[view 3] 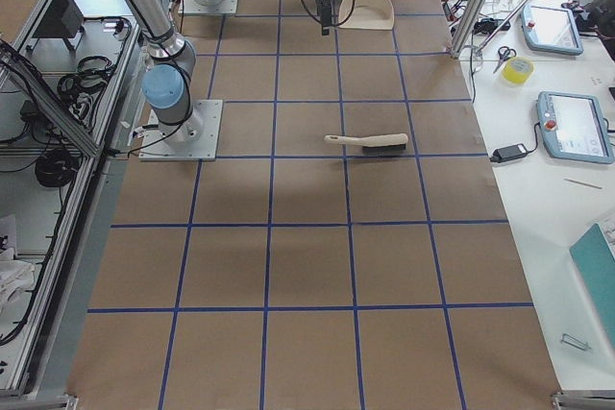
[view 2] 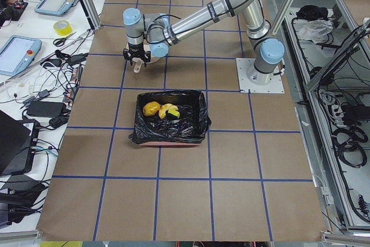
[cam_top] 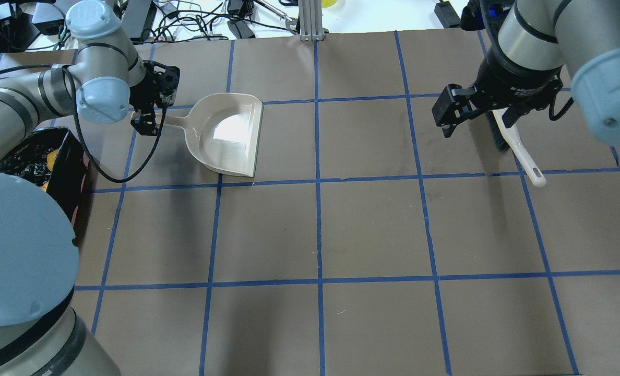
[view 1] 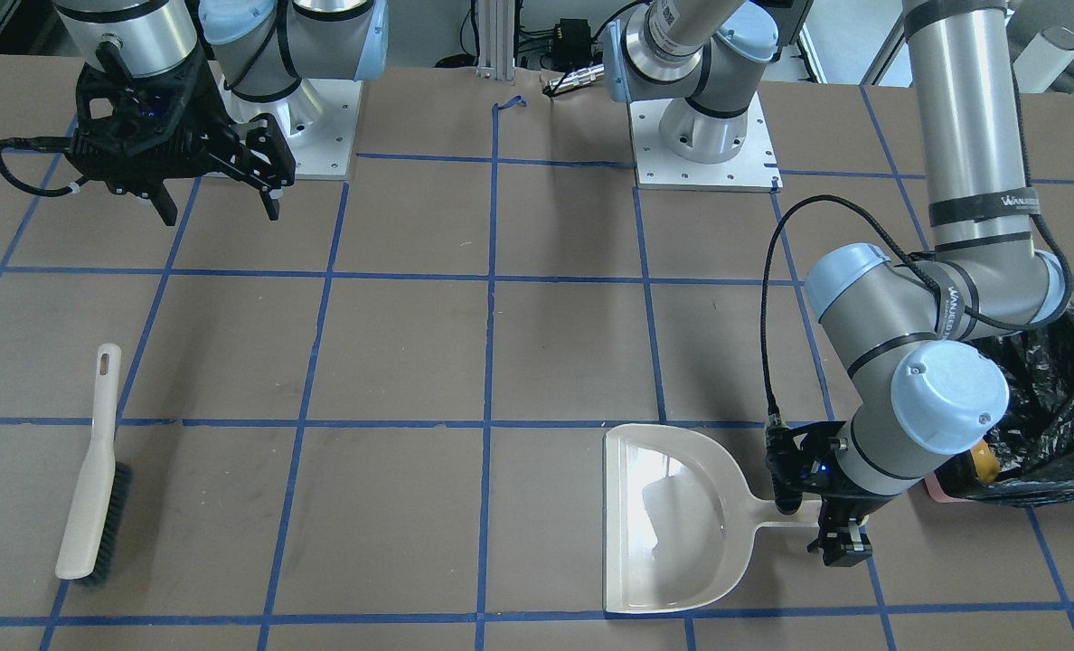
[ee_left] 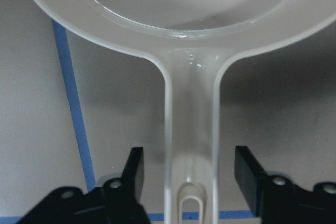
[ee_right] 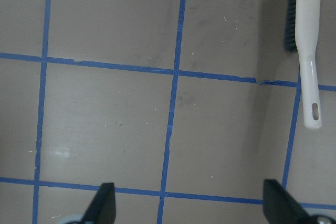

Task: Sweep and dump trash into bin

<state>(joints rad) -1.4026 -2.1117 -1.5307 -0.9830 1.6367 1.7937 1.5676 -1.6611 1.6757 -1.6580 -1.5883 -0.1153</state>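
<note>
The bin (view 2: 191, 128), lined with a black bag, holds the trash: a yellow-brown lump (view 2: 151, 108) and a yellow-and-green sponge (view 2: 171, 112). I cannot make out the cream ring piece. The bin also shows in the front view (view 1: 1066, 407) and the overhead view (cam_top: 28, 154). The beige dustpan (cam_top: 231, 136) lies empty on the table. My left gripper (ee_left: 190, 174) is open, its fingers on either side of the dustpan handle (ee_left: 191, 124), apart from it. My right gripper (cam_top: 477, 115) is open and empty, held high above the table near the brush (cam_top: 516, 143).
The beige brush (view 1: 94, 470) lies flat on the table at my right, also seen from the right wrist (ee_right: 307, 51). The two arm bases (view 1: 704, 136) stand at the table's robot side. Cables and devices lie past the far edge.
</note>
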